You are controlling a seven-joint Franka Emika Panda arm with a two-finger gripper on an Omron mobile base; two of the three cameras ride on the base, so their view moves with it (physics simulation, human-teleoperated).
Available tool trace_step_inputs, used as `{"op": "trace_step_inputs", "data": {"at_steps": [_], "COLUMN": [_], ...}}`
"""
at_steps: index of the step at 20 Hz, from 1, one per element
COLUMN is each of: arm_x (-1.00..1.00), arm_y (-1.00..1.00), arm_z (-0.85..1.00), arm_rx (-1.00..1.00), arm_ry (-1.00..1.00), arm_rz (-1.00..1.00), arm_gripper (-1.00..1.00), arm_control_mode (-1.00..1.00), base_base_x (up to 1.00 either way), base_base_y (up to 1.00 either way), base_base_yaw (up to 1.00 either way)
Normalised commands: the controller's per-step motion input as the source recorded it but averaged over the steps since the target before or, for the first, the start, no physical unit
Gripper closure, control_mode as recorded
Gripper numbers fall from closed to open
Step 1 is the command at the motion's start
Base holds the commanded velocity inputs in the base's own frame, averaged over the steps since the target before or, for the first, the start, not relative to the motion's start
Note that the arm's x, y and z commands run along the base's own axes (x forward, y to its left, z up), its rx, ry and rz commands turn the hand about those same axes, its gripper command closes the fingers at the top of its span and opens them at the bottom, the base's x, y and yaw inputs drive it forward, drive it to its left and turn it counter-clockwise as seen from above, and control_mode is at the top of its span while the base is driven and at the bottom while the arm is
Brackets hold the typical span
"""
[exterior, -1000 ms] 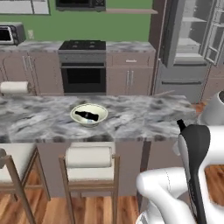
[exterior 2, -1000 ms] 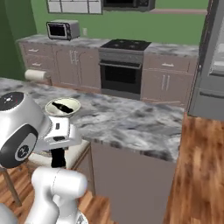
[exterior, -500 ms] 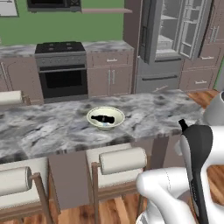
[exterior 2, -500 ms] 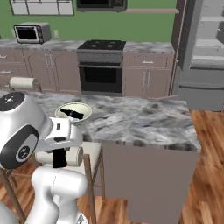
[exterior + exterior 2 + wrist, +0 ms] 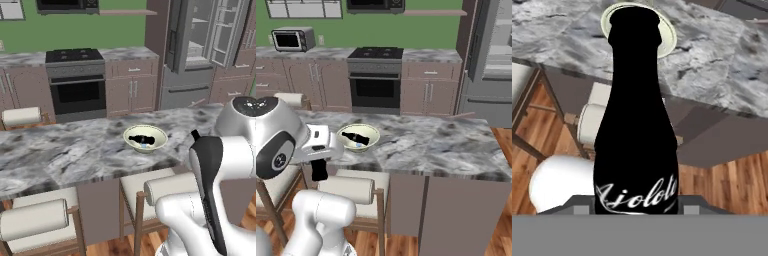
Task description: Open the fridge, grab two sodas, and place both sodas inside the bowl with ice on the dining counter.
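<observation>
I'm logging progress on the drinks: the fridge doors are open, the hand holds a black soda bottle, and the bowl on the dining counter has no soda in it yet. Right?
Not quite. The bowl on the dining counter already has one dark soda lying in it, as the left base view shows. The rest stands: the fridge doors are open, and the hand holds the second soda bottle.

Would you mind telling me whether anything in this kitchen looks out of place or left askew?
The fridge doors stand open, showing pale shelves. One soda lies on its side in the bowl on the dining counter. Another soda sits in the gripper.

Black soda (image 5: pixel 636 125) upright; another in bowl (image 5: pixel 159 141)
</observation>
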Motion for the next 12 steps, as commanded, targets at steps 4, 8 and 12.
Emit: {"op": "trace_step_inputs", "data": {"at_steps": [4,8,12], "arm_x": [0.85,0.88,0.91], "arm_y": [0.35,0.25,0.09], "arm_z": [0.33,0.17,-0.17], "arm_rx": [0.0,-0.01,-0.1], "arm_ry": [-0.05,0.03,0.13], "arm_rz": [0.13,0.1,0.09], "arm_gripper": [1.0,1.0,1.0], "arm_control_mode": [-1.0,-1.0,-1.0], "base_base_x": [0.0,0.0,0.0], "base_base_y": [0.0,0.0,0.0], "base_base_yaw": [0.0,0.0,0.0]}}
